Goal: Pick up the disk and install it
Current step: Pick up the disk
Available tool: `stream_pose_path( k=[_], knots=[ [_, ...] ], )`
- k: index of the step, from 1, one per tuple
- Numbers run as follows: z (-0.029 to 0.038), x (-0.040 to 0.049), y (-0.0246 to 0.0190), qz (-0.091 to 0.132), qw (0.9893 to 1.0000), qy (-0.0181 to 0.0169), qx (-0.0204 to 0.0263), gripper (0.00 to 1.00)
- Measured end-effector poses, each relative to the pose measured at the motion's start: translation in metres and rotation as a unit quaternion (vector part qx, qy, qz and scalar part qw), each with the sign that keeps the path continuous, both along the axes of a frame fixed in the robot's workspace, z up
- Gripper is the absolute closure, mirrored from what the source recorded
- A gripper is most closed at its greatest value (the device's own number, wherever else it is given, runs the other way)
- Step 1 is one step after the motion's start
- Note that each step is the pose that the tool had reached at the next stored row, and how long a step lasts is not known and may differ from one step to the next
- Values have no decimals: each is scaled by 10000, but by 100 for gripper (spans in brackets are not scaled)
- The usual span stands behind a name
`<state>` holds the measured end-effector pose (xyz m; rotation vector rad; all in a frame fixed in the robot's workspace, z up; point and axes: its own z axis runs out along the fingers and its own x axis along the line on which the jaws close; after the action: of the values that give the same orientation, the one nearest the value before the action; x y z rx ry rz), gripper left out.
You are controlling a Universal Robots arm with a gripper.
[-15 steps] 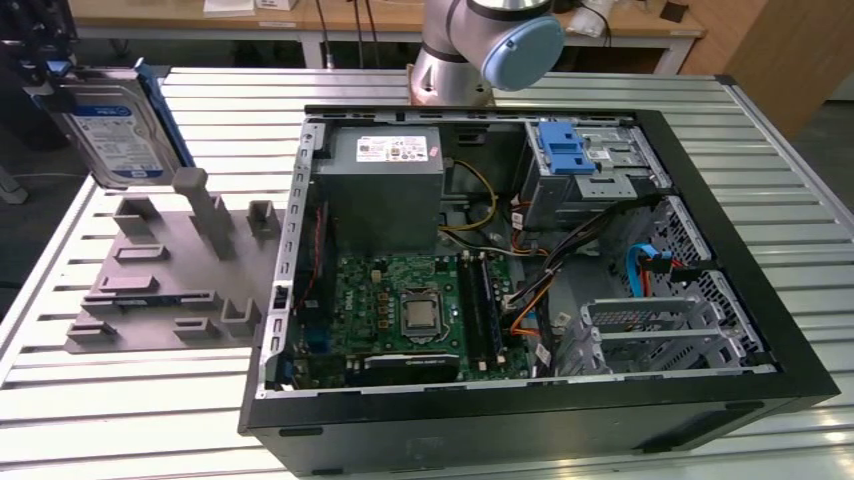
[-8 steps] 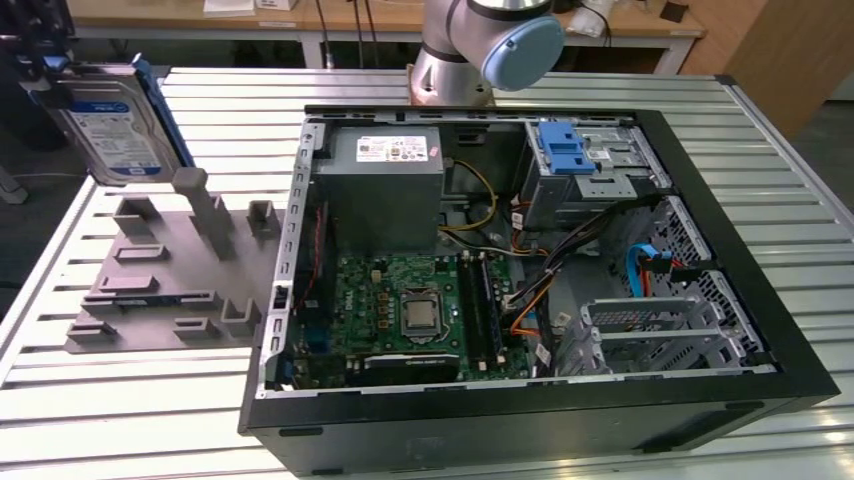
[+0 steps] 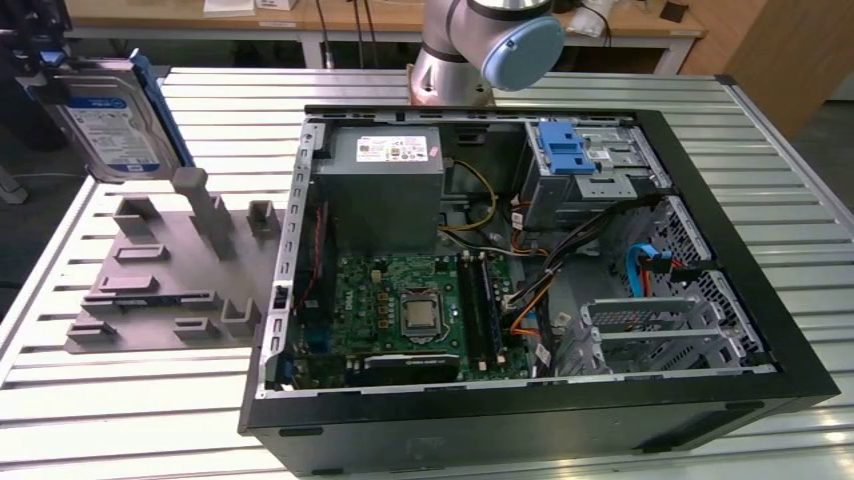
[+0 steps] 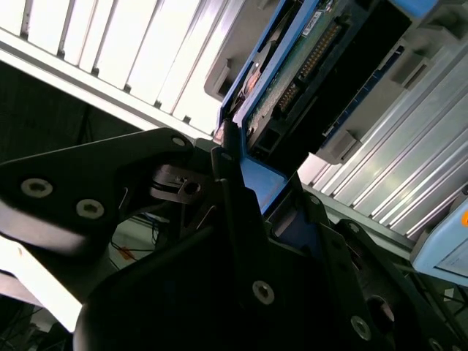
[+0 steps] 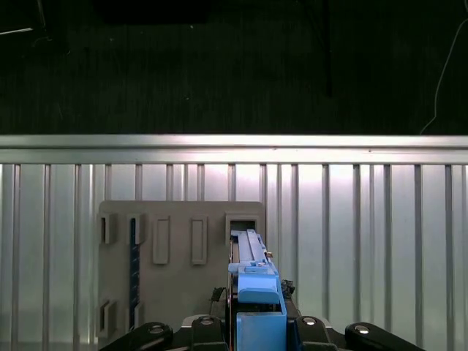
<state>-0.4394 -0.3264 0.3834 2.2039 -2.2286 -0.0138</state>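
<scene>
Looking at the exterior view, we find the disk (image 3: pixel 114 125) toward ten o'clock, standing upright in the air with its blue-and-white label facing us. Its lower edge is near the tallest post of the grey holder (image 3: pixel 174 270), which lies on the slatted table (image 3: pixel 134 400) at about nine o'clock. In the second wrist view the gripper (image 4: pixel 241 157) is clamped on the blue carrier frame at the disk's edge, with the drive's circuit board and connector showing beyond. In the first wrist view we see the disk edge-on, over the holder's slots. The open computer case (image 3: pixel 534 430) fills the middle, well apart from the disk. Its silver cage (image 3: pixel 587 170) with the blue latch sits near one o'clock, and the arm's base (image 3: pixel 467 50) stands at twelve.
</scene>
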Motion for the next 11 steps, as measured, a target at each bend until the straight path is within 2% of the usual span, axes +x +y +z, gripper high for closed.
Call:
stream_pose_path(
  k=[11],
  knots=[
    [72,0,0,0,10000,-1,0,64]
  ],
)
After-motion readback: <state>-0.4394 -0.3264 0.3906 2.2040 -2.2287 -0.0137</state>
